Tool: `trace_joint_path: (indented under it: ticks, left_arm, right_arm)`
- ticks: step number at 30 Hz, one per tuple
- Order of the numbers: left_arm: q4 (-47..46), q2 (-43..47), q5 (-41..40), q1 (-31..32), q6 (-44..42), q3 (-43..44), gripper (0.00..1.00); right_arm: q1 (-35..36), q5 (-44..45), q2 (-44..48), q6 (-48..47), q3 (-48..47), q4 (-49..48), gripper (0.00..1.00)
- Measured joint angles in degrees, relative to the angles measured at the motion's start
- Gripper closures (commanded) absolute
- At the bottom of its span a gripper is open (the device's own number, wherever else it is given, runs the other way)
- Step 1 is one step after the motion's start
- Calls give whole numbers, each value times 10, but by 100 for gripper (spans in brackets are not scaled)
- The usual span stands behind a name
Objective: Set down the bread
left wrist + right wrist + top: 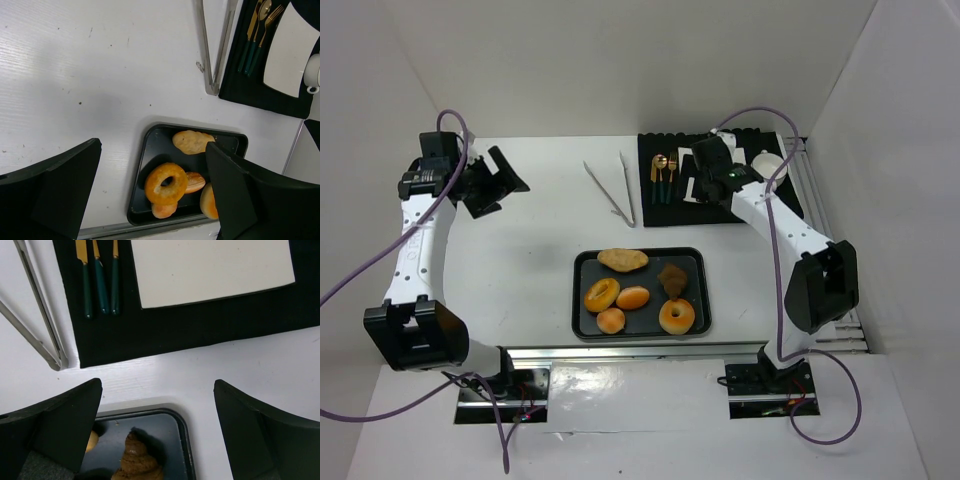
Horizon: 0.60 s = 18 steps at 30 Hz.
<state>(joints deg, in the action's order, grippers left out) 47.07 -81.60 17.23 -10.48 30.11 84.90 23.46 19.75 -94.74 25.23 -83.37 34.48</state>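
Note:
The bread (633,297), a small glossy golden-orange oval roll, lies in the middle of the dark tray (582,300). In the left wrist view the bread (194,181) is partly behind a tilted donut (167,182). It is out of the right wrist view. My left gripper (500,180) is open and empty, raised over the left side of the table, to the left of the tray; it also shows in the left wrist view (152,145). My right gripper (703,178) is open and empty above the black mat (720,205); it also shows in the right wrist view (157,385).
The tray also holds a long pale bread (622,260), a brown swirl pastry (672,279), two donuts (677,316), and a small pale bun (611,320). Metal tongs (615,190) lie behind the tray. The mat carries cutlery (664,178), a white plate (210,267) and a cup (767,162).

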Motion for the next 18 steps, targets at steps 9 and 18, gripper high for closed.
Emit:
trace_joint_path:
  ticks: [9,18]
  left_arm:
    - [-12,-1,3,0,1,-24,1]
    - [-22,-12,11,0,2,-42,1]
  right_arm:
    - [15,-19,-29,-23,-20,-20,0]
    - [104,-86,-230,-115,-200,-66,0]
